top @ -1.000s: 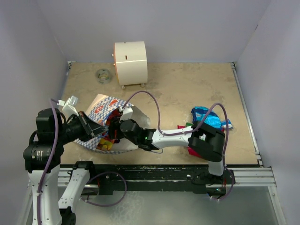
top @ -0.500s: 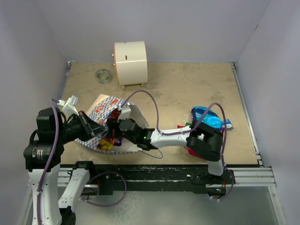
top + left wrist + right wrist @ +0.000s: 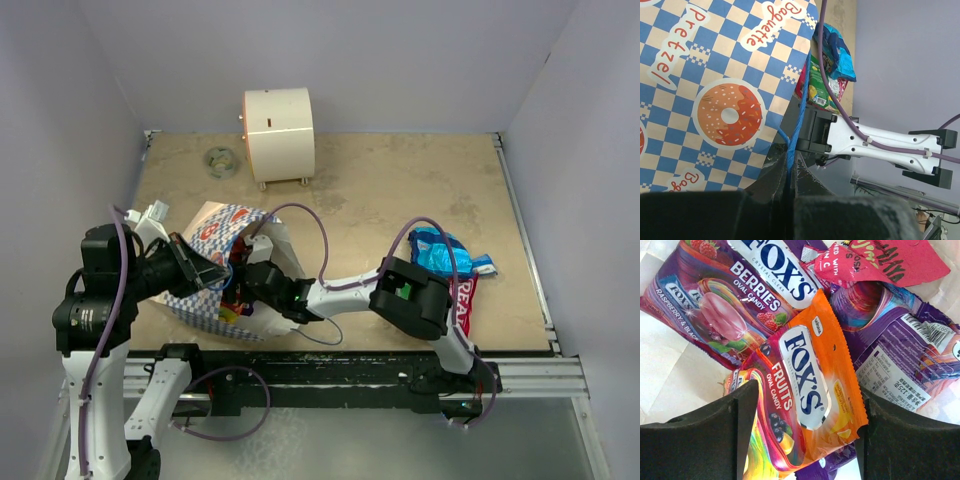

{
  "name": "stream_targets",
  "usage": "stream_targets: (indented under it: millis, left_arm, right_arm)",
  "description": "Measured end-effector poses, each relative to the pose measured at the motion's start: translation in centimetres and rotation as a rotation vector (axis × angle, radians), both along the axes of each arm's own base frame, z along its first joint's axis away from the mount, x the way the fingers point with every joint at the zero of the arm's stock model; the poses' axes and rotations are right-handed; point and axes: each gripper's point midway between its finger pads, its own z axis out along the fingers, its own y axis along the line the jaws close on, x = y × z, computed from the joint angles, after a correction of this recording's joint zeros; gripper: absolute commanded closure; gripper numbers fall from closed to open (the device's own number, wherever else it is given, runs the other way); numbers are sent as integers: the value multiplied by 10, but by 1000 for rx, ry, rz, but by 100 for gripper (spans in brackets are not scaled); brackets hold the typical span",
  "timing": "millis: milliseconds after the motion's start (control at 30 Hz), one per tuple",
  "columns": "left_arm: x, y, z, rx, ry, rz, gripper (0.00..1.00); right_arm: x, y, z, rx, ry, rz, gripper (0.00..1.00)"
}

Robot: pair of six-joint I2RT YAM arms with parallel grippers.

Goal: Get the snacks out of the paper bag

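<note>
Overhead, my left gripper holds the blue-and-white checkered paper bag open; my right gripper is inside. Left wrist: clamped on its blue cord handle. Right wrist: spread wide, empty, astride the shiny orange candy packet. Closing comes next, I judge.

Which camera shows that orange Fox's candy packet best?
The right wrist view: the orange packet fills the picture, label readable, between the open right pincer's fingers. The top view shows only scraps of colour in the paper bag's mouth, too small to pick it out. The left wrist view shows just the bag's outside.
</note>
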Motion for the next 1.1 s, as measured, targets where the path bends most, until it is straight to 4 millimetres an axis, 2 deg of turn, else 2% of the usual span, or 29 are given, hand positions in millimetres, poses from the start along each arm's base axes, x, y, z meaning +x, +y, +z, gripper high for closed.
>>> stream_targets:
  millis: [100, 233, 333, 500, 567, 667, 933, 1033, 1100]
  left_arm:
    - [1, 0, 1, 0, -4, 0, 100]
    - [2, 0, -2, -1, -3, 0, 100]
    - [2, 0, -6, -1, 12, 1, 100]
    - [2, 0, -6, -3, 14, 2, 100]
    - [3, 0, -7, -2, 17, 3, 100]
    - [3, 1, -7, 3, 16, 10, 100]
    - [5, 6, -3, 14, -18, 53, 100]
    - [8, 8, 3, 18, -44, 71, 100]
    - [10, 8, 7, 18, -59, 75, 100]
  right_arm:
    - [0, 0, 0, -6, -15, 16, 47]
    - [-8, 7, -1, 11, -50, 98, 53]
    - [-12, 17, 0, 47, -68, 143, 67]
    - [-26, 27, -12, 36, -68, 207, 90]
    - [-29, 28, -7, 33, -90, 228, 98]
    - [-30, 26, 8, 28, -137, 249, 100]
    - [-34, -3, 86, 65, -291, 275, 100]
    - [-34, -17, 101, 71, -326, 269, 100]
    - [-31, -28, 105, 66, -334, 260, 100]
